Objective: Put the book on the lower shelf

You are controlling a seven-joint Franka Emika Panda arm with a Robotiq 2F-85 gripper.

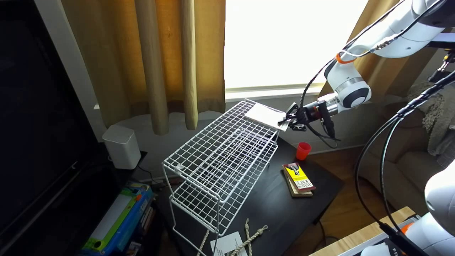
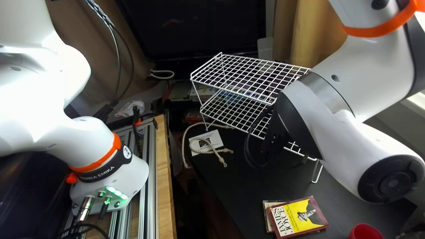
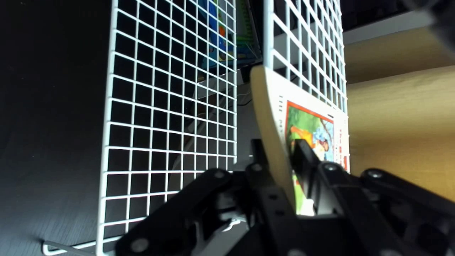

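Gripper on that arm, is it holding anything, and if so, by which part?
Yes, the gripper holds the white book, pinched across its thickness at the end nearest the arm.

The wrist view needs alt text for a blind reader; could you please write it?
A black robot hand grips a white book with a red-framed cover picture. A white wire top grid stretches beyond it, the lower shelf at image left.

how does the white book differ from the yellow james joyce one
The white book has a mostly white cover, the yellow book a largely yellow one. The pincer grips the white book at the rack's top grid; the yellow book lies on another book. Both are rectangular.
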